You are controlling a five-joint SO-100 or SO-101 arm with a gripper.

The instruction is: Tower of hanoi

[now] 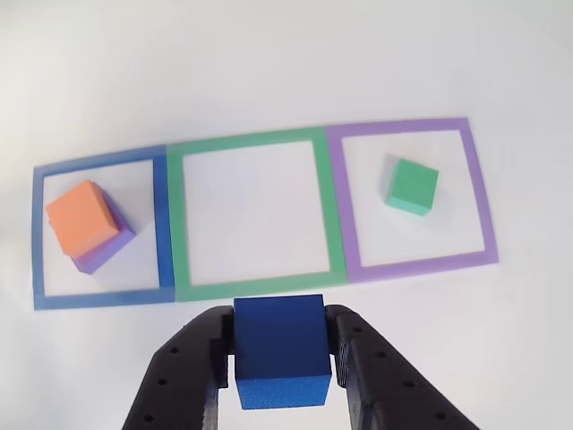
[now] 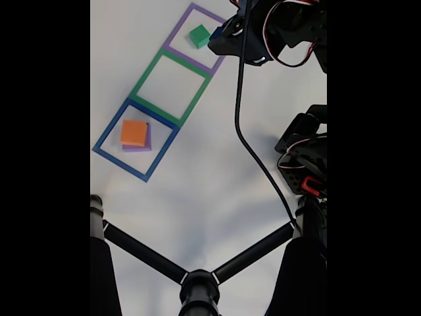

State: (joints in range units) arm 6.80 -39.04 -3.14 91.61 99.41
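White matte table [image 1: 269,63]; black gripper [image 1: 280,358] clamps square foam blue block [image 1: 279,349].

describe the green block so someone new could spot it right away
In the other view, three taped square outlines sit in a row; take the purple outline at the right end. The green block sits alone inside it, unstacked, unlike the orange block.

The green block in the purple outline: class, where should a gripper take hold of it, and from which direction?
Grip the green block across two opposite flat side faces, descending from above. It sits alone and slightly turned inside the purple outline, so rotate the gripper to match.
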